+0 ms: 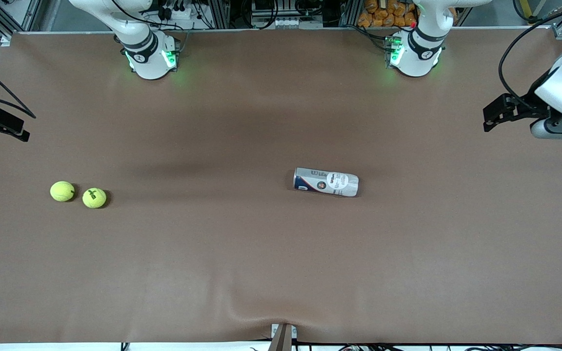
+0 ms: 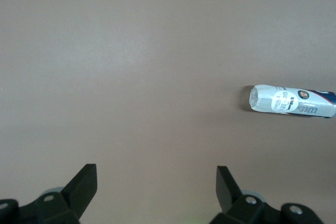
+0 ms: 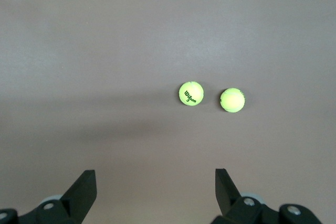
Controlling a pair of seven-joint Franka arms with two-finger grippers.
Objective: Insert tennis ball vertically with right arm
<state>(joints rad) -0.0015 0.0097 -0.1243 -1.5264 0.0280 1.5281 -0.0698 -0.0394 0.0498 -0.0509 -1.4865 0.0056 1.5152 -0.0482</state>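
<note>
Right gripper [image 3: 152, 195] hangs released and empty at the tabletop's right-arm edge, left gripper [image 2: 156, 195] waits likewise, both tennis balls [image 1: 94, 198] untouched, can [image 1: 326, 182] lying mid-table on its side, everything left.

Two tennis balls [image 1: 62, 191] [image 1: 94, 198]; one ball can [image 1: 326, 182]; two arms [image 1: 139, 44] [image 1: 420, 44].

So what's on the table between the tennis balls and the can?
Nothing: the front view shows only bare brown table between the two tennis balls and the lying can.
</note>
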